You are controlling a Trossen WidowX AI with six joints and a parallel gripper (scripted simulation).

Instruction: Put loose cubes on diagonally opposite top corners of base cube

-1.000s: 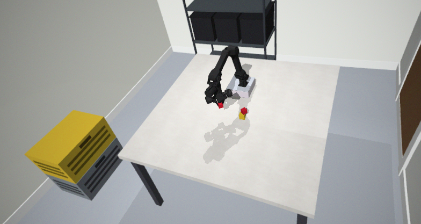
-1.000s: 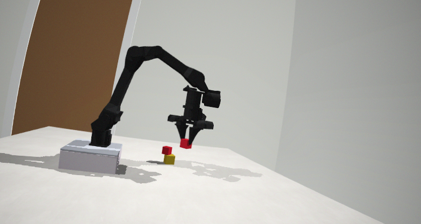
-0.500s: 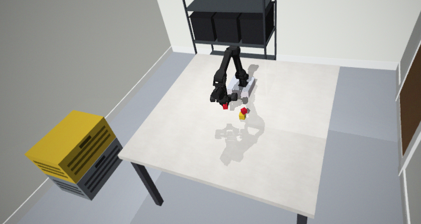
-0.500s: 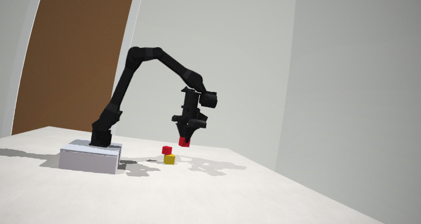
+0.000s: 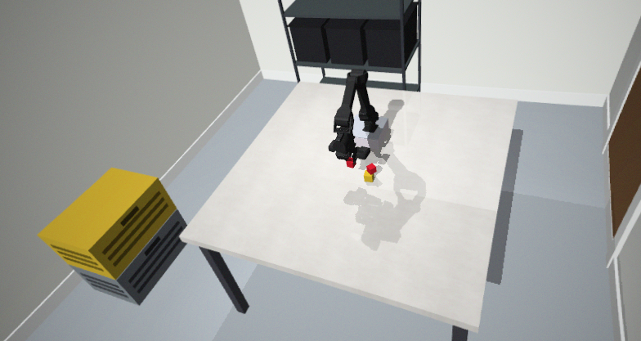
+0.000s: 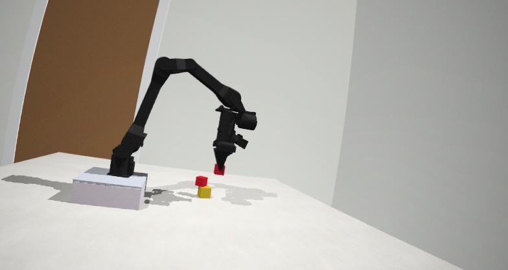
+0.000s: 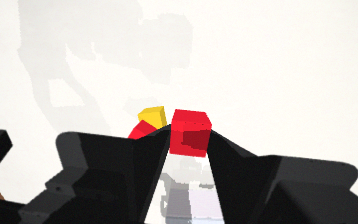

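The yellow base cube [image 5: 368,177] [image 6: 204,191] [image 7: 152,116] stands on the table. One red cube [image 5: 371,168] [image 6: 201,180] [image 7: 142,130] rests on top of it, offset toward one corner and overhanging; in the wrist view the left finger partly hides it. My gripper [image 5: 350,160] [image 6: 219,168] [image 7: 189,130] is shut on the other red cube [image 5: 350,163] [image 6: 221,172] [image 7: 190,131]. It holds this cube in the air, higher than the stacked cube and off to the side of the base cube. The held cube looks about level.
The arm stands on a pale block [image 5: 378,136] [image 6: 106,195] on the table [image 5: 278,213] [image 6: 249,236]. Arm shadows fall around the cubes. A dark shelf rack [image 5: 350,6] stands behind the table, and yellow and grey crates [image 5: 103,204] stand beside it on the floor.
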